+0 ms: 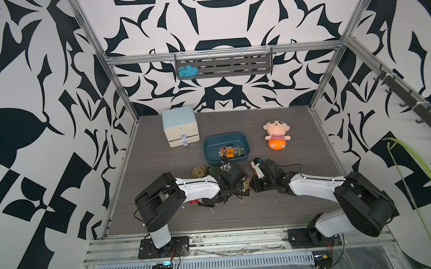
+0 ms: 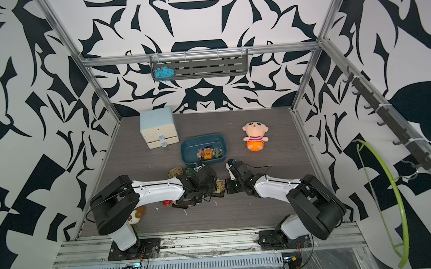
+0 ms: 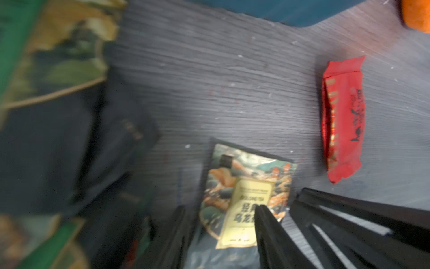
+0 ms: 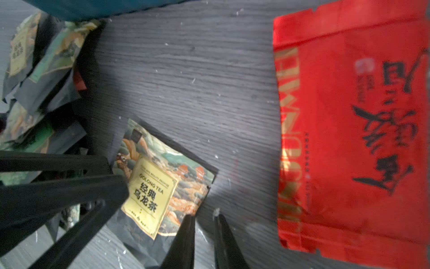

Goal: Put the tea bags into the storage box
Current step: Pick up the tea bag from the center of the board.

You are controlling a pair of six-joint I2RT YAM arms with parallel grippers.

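Observation:
The teal storage box point(image 1: 211, 143) stands mid-table with several tea bags point(image 1: 230, 152) inside. In front of it lies a dark tea bag with a yellow label point(image 3: 246, 198) point(image 4: 151, 186) point(image 1: 247, 184). My left gripper point(image 3: 221, 207) is open and straddles this tea bag, one finger on each side. My right gripper point(image 4: 204, 216) sits at the same bag's edge. Its fingers stand a narrow gap apart with only bare table between them. A red tea bag point(image 3: 342, 118) point(image 4: 349, 128) lies beside them. More tea bags point(image 1: 198, 171) lie left of the box, and a pile point(image 4: 41, 76) is partly hidden under the left arm.
A pale blue-and-cream drawer cabinet point(image 1: 180, 127) stands at the back left, and a plush doll point(image 1: 277, 134) lies right of the box. A grey wall shelf point(image 1: 230, 65) holds blue yarn. A small plush toy point(image 2: 134, 215) lies behind the left arm's base.

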